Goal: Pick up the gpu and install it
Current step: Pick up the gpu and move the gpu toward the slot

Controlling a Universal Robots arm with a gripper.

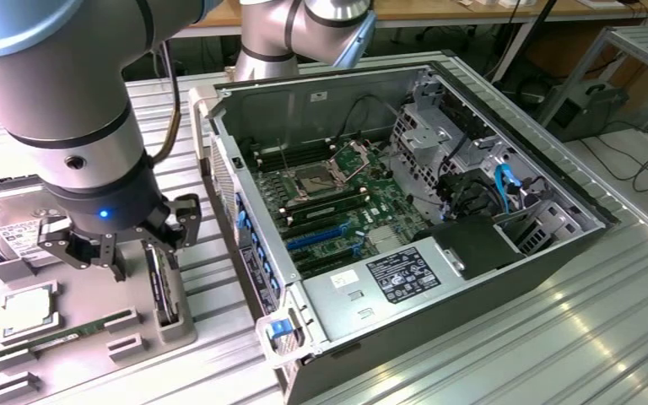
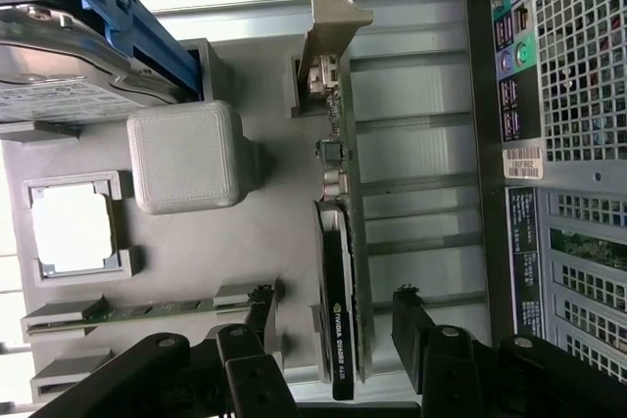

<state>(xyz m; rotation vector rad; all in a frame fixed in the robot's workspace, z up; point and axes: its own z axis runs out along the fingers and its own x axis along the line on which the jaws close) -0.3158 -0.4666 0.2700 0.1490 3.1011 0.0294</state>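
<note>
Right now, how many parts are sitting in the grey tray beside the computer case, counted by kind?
gpu: 1
hard drive: 1
processor chip: 1
memory stick: 1
Total: 4

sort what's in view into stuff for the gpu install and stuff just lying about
For the job:
- gpu, on edge in the tray
- gripper, open over it
- open computer case

Lying about:
- hard drive
- processor chip
- memory stick
</note>
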